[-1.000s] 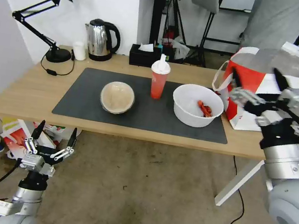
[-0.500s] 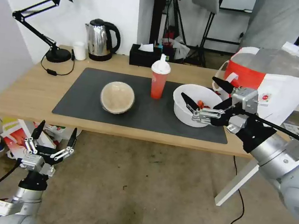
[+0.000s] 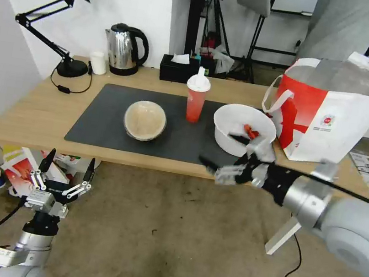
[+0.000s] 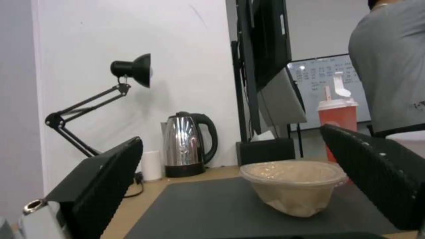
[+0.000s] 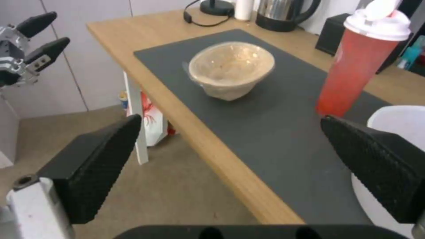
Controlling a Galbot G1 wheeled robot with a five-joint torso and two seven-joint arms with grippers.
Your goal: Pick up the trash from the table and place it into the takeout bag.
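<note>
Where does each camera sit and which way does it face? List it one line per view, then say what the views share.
Head view: high, facing down at the table; left pincer low before it, right pincer at its front edge.
Left wrist view: low at the table's edge, facing the beige bowl; own fingers frame it.
Right wrist view: off the front edge, facing along the mat; left pincer beyond.
Shared: beige bowl, red cup, kettle.

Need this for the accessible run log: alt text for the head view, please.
The right gripper, open, hangs at the table's front edge beside the white bowl of red scraps. On the grey mat also stand a beige lidded bowl and red cup; the takeout bag sits right. The left gripper, open, waits low.
</note>
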